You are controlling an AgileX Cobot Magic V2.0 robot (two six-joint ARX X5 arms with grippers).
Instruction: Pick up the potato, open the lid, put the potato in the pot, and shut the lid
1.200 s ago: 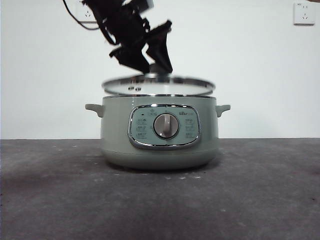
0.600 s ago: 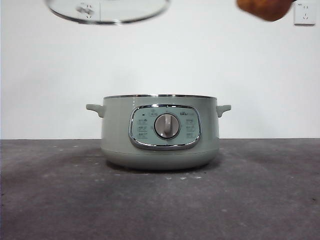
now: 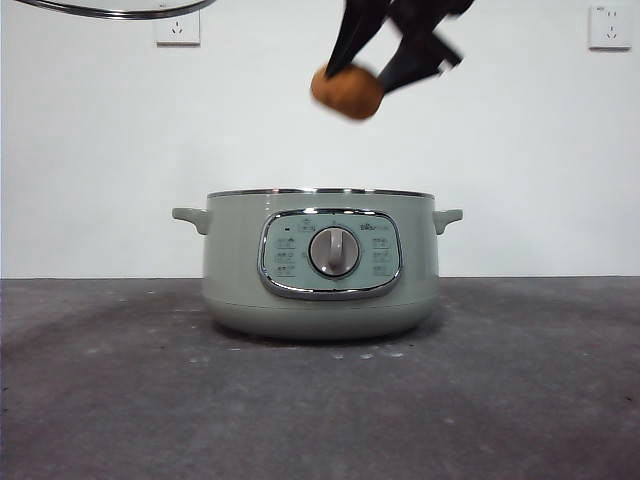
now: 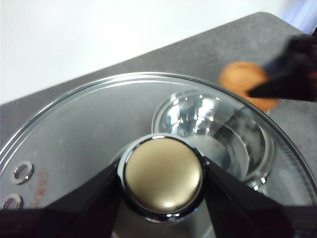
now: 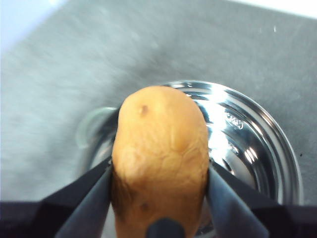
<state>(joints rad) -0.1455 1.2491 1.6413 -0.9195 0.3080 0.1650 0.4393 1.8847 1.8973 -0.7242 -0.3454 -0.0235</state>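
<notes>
Front view: the right gripper is seen angled down from the top edge, its jaws pinched on the one potato, which is held in the air above the one open pot. One lid is glimpsed only as a rim at the top corner there. In the left wrist view its knob is clamped between the left gripper jaws. The pot's shiny inside is shown only by the two wrist views.

Potato hanging above open sage-green pot; glass lid sitting high, apparently level, mostly out of frame.
</notes>
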